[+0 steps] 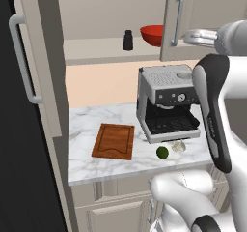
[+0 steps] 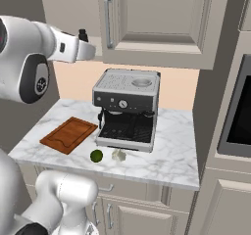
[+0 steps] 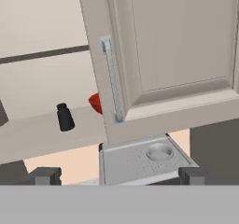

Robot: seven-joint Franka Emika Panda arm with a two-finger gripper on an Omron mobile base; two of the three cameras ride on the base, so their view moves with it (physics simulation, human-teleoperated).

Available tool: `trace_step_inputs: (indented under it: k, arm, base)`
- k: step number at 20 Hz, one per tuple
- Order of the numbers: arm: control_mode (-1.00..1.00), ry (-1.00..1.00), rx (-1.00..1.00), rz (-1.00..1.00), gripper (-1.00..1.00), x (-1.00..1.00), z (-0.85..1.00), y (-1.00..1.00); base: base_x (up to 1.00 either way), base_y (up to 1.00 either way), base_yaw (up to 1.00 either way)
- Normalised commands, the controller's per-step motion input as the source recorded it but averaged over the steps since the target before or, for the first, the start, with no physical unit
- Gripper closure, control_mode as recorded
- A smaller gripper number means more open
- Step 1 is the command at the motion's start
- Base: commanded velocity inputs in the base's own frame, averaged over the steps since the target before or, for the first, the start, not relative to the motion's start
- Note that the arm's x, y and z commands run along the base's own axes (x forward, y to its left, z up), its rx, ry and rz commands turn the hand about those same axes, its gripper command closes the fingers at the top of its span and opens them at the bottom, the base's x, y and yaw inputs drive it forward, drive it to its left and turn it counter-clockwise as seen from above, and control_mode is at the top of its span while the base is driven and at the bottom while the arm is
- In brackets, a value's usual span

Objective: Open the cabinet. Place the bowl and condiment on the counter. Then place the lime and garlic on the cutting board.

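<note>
With the beige-grey wall cabinet (image 1: 96,13) open, the gripper (image 3: 116,175), jaws wide and empty, should reach the glossy red bowl (image 1: 152,35) beside the black shaker bottle (image 1: 128,40).

Evenly and brightly lit, rendered flatly, with no single light source to be picked out. Soft, faint shadows under the coffee machine (image 1: 166,103) on the marble counter (image 1: 91,124) and inside the open cabinet (image 1: 96,13). Mild sheen on the red bowl (image 1: 152,34). Sharp throughout: no blur, glare or edge distortion.
</note>
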Motion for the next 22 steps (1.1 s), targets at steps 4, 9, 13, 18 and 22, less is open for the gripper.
trace_step_inputs:
  k: [4, 9, 13, 18, 22]
  arm:
    - [-1.0, 0.07, 0.0, 0.06, -1.0, 0.39, 0.0, -0.03]
    - [-1.0, 0.11, 0.0, 0.07, -1.0, 0.26, 0.0, -0.12]
    - [-1.0, 0.09, 0.0, 0.0, -1.0, 0.31, 0.0, -0.02]
    - [-1.0, 0.03, 0.0, 0.0, -1.0, 0.27, -0.03, 0.0]
    - [-1.0, -0.08, 0.0, 0.0, -1.0, 0.28, -0.31, 0.0]
  base:
    - [0.0, 0.0, 0.0]
    - [0.0, 0.0, 0.0]
    - [0.0, 0.0, 0.0]
    - [0.0, 0.0, 0.0]
    - [0.0, 0.0, 0.0]
